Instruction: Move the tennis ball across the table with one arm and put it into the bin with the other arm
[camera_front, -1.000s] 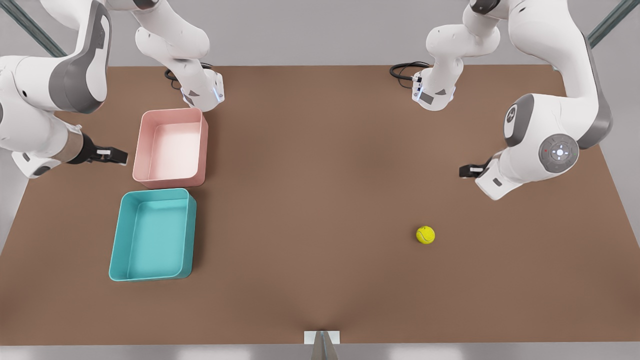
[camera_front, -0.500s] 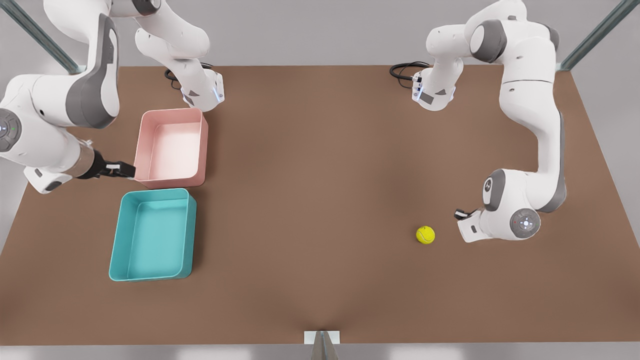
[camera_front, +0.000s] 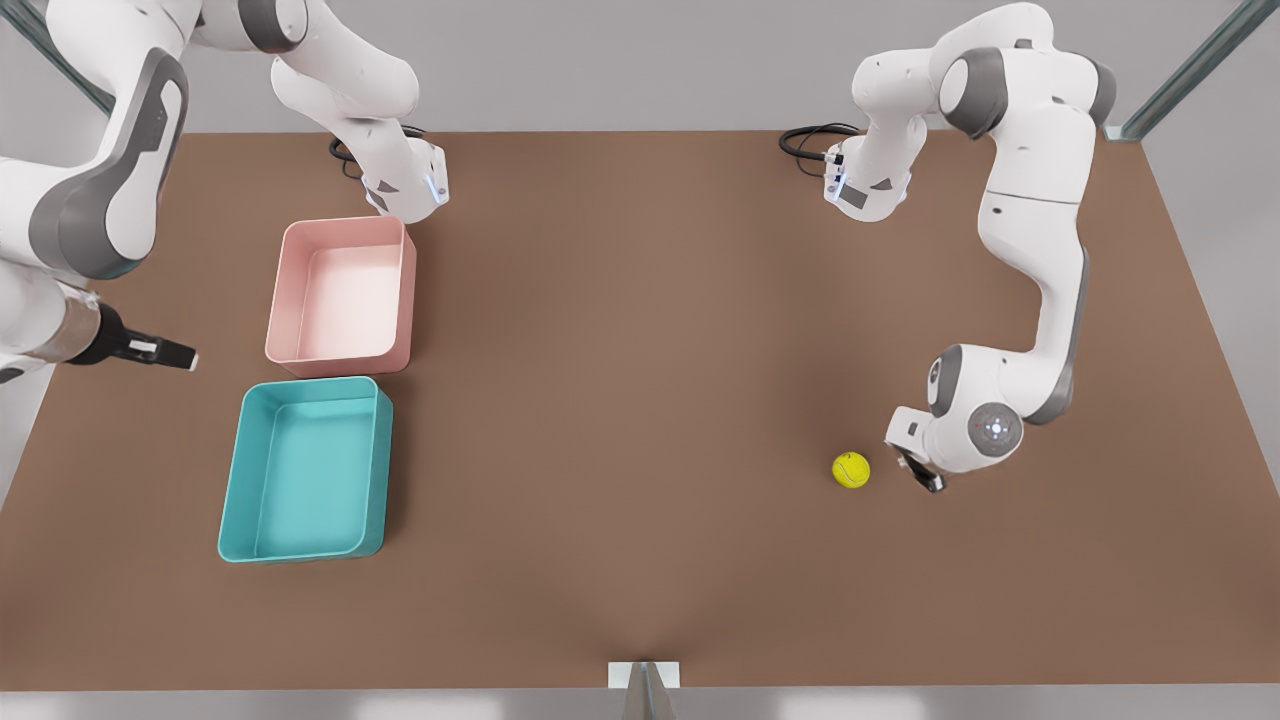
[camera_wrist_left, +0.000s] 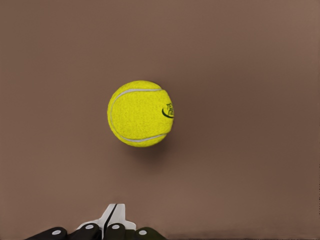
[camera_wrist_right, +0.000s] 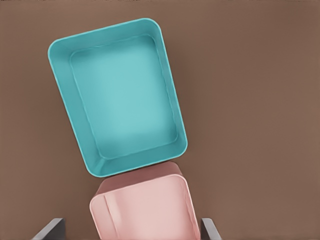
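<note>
Table (camera_front: 640, 400): a wide brown top is carrying everything, with an arm standing at each far corner
Left arm (camera_front: 1030, 240): it is bending down on the front view's right, its wrist sitting low beside the ball
Right arm (camera_front: 90, 200): it is waiting at the front view's left edge, beside the trays
Bin (camera_front: 305, 468): the teal tray is lying empty on the front view's left, near the front edge
Pink tray (camera_front: 342, 297): it is sitting empty just behind the bin, nearly touching it
Ball (camera_front: 851, 470): it is resting on the table on the front view's right, well apart from the bin; in the left wrist view the ball (camera_wrist_left: 140, 113) is lying free ahead of the fingers
Left gripper (camera_front: 922, 474): it is hanging just beside the ball, not touching it; I cannot tell how far its fingers are parted
Right gripper (camera_front: 165, 351): it is pointing toward the trays, above the table; the right wrist view is showing its fingertips (camera_wrist_right: 50, 227) spread wide, holding nothing
Progress: nothing is looking done yet; the move across the table, the right arm's pick-up and the drop into the bin are all remaining
</note>
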